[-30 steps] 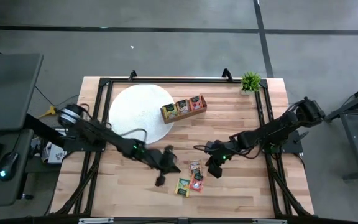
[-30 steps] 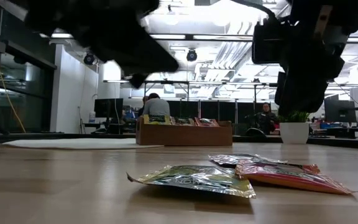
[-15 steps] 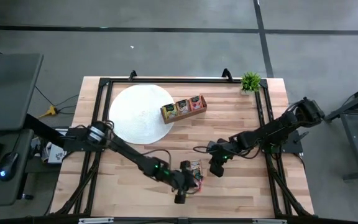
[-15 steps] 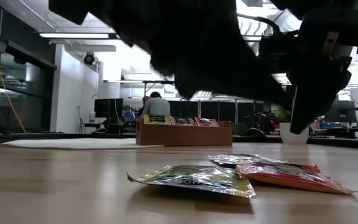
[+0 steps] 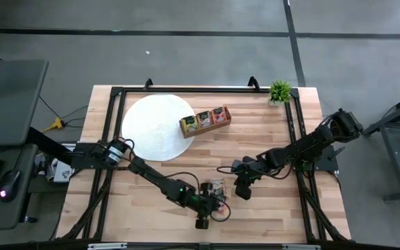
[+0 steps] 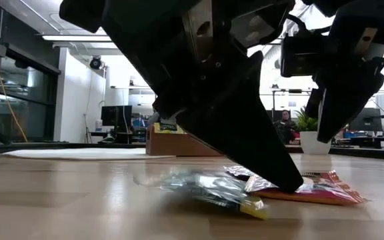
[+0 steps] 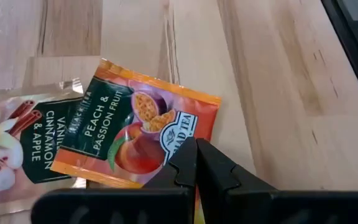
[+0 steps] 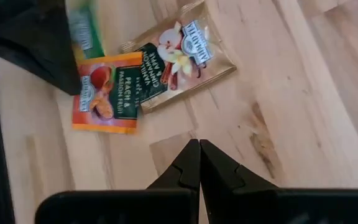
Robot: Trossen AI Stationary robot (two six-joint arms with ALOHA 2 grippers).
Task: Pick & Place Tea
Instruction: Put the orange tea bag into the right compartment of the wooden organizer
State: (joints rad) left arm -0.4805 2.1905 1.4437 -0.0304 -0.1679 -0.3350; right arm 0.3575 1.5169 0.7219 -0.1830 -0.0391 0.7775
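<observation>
Three tea packets lie near the table's near edge. A green-and-yellow packet (image 6: 205, 188) sits under my left gripper (image 6: 285, 180) and shows blurred. An orange peach packet (image 7: 135, 134) rests flat, overlapping a silver vanilla-and-apple packet (image 8: 173, 62). My left gripper (image 5: 207, 208) is down at table level, fingers shut. My right gripper (image 8: 197, 146) hovers shut above bare wood just right of the packets (image 5: 242, 191). My left gripper comes down slanting from the table's left onto the green-and-yellow packet. A yellow sliver (image 7: 197, 205) shows between the shut fingers. In the low view the packet's yellow edge (image 6: 253, 208) lies on the wood while the rest shows blurred under the fingers (image 6: 245, 133).
A brown wooden tray (image 5: 205, 120) with packets in it stands toward the far side, beside a round white mat (image 5: 155, 125). A small potted plant (image 5: 280, 90) sits at the far right corner. A black frame (image 5: 294, 139) borders the table.
My left gripper has swung from the table's left toward the packets and come down on the green-and-yellow one. That packet lay flat before; now it has shifted and shows blurred under the fingers. The peach packet has shifted a little; the vanilla-and-apple one has about stayed put.
</observation>
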